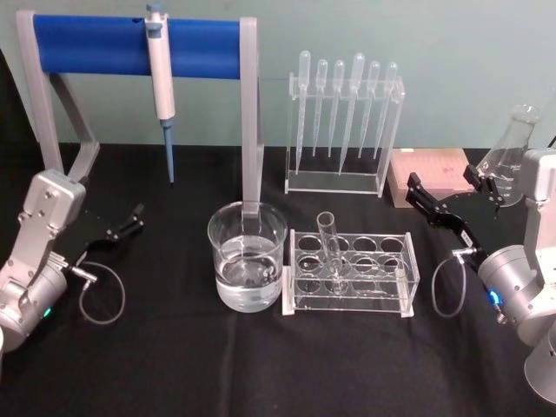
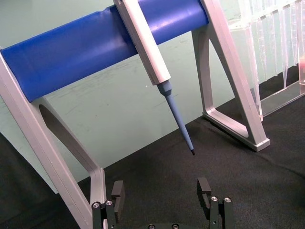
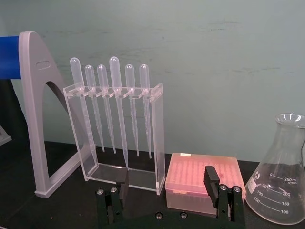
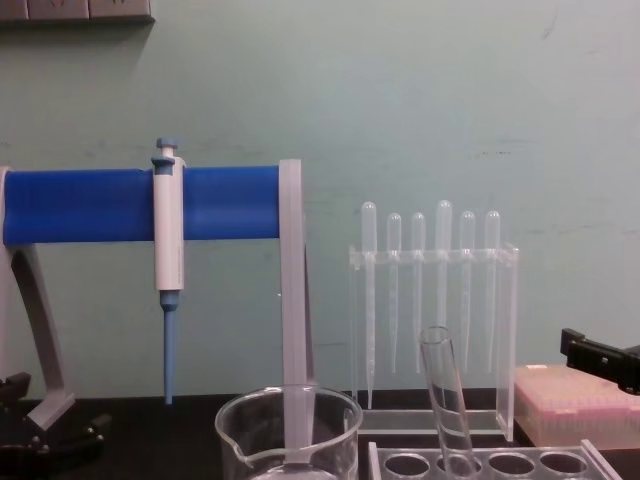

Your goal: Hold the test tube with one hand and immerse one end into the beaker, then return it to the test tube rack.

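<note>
The test tube leans in the clear rack, just right of the beaker, which I see holds clear liquid. My right gripper hangs empty, jaws spread, well right of the tube, near the flask. My left gripper sits open too, well left of the beaker.

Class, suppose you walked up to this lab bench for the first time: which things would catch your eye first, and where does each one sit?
First comes the blue bar stand at the back left, with a pipettor hanging from it. At centre front stands the beaker holding clear liquid, with the test tube leaning in the clear rack on its right. The left pincer and right pincer, both open, wait at the sides.
</note>
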